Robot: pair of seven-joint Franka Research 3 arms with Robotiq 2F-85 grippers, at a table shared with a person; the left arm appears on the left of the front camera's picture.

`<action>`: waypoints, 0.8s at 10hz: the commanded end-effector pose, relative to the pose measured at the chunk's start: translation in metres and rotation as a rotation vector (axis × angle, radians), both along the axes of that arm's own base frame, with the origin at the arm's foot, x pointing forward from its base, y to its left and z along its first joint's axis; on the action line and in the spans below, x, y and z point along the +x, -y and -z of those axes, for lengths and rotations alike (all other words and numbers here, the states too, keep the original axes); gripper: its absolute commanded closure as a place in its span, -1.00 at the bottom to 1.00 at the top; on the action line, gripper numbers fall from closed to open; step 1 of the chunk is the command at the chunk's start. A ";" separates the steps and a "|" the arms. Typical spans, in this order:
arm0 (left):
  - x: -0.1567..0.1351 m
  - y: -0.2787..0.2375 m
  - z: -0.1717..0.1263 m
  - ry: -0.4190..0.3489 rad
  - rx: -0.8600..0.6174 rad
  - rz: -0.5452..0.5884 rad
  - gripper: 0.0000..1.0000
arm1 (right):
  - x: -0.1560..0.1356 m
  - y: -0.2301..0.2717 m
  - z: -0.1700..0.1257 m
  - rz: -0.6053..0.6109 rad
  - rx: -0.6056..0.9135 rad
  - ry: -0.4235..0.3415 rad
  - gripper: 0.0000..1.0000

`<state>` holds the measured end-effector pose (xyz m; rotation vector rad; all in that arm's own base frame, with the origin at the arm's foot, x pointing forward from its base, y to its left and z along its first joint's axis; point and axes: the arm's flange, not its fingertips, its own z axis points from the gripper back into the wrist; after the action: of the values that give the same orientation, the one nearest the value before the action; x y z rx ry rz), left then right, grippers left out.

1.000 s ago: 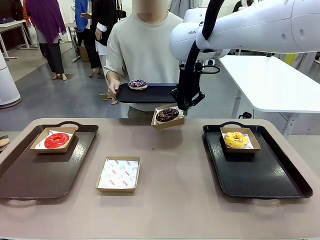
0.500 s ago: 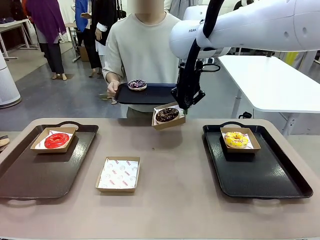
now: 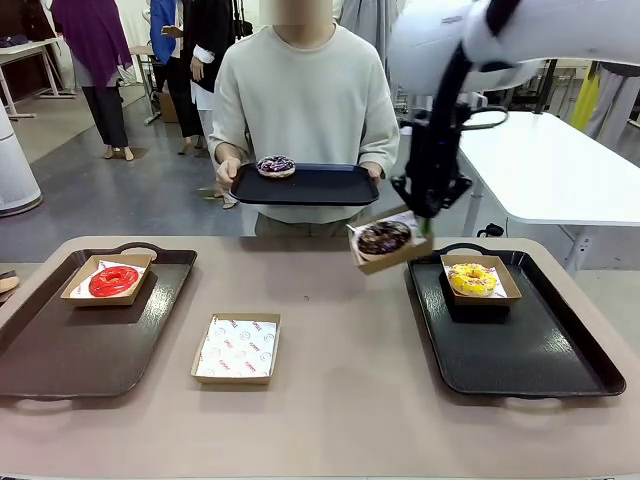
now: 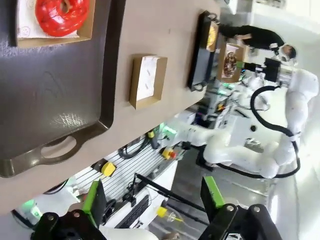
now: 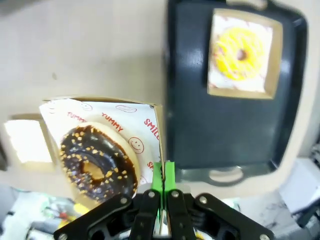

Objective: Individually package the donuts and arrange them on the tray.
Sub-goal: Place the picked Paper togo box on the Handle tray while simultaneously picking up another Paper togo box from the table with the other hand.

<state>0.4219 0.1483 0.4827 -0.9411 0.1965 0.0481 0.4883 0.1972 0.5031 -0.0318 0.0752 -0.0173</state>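
My right gripper [image 3: 425, 215] hangs over the table's far side, just left of the right tray [image 3: 520, 350]. It is shut on the wall of a cardboard box [image 5: 157, 125] that holds the chocolate donut [image 3: 383, 238] [image 5: 97, 162], and the box tilts in the air. The yellow donut [image 3: 472, 279] [image 5: 239, 54] sits boxed at the far end of that tray. On the left tray [image 3: 60, 350] lies the boxed red donut [image 3: 113, 281] [image 4: 62, 15]. A person holds a black tray [image 3: 320, 188] carrying the purple donut [image 3: 276, 166]. My left gripper [image 4: 153, 200] is open, high up and out of the front view.
An empty paper-lined box [image 3: 237, 348] [image 4: 147, 81] lies on the table between the two trays. A white table [image 3: 540, 170] stands behind at the right. Other people stand far off at the back left.
My right gripper has carried the boxed chocolate donut to the right, from the table's middle towards the right tray. My left gripper has moved too; the rest has not.
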 end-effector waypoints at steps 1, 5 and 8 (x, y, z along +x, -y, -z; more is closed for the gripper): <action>0.009 0.038 -0.024 -0.017 0.149 0.058 -1.00 | -0.028 0.034 0.022 -0.005 0.044 0.005 0.97; 0.036 0.130 -0.037 -0.009 0.364 0.101 -1.00 | -0.058 0.089 0.050 -0.011 0.089 0.022 0.97; 0.043 0.189 -0.011 0.011 0.542 0.153 -1.00 | -0.066 0.112 0.073 0.027 0.115 0.023 0.97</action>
<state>0.4662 -0.0295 0.5052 -0.4810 0.2380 -0.0526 0.4263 0.0935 0.4369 0.0464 0.0722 -0.0451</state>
